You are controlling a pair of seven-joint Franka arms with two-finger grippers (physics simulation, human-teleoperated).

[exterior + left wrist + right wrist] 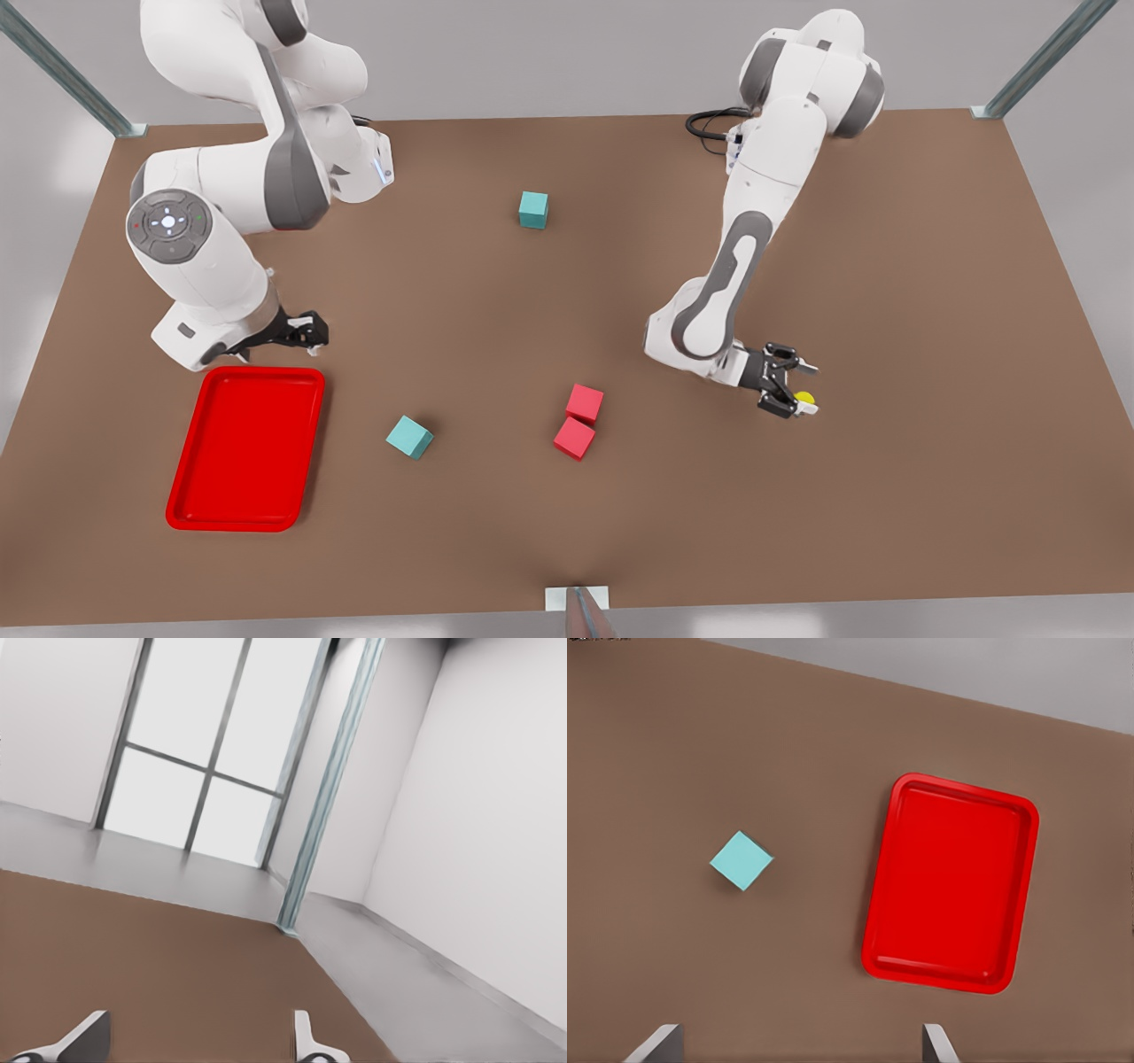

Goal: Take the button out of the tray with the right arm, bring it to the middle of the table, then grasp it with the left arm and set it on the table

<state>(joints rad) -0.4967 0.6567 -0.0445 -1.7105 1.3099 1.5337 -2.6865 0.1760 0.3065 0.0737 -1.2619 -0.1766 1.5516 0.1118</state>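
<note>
You'll find the button (804, 398), yellow cap showing, well apart from the tray (190, 509), at the left gripper's (791, 391) spread fingertips. The red tray lies flat on the table (930, 496), near its front edge.

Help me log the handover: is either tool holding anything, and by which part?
Nothing: right tool and left tool gape empty; the button lies at the left's tips.

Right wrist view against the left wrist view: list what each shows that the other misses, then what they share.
Only the right wrist view shows the tray, empty, and a teal cube. Only the left wrist view shows a table corner with a metal post, a window and white walls. Both show the brown table and their own gripper, right gripper and left gripper, open with nothing between the fingers.
</note>
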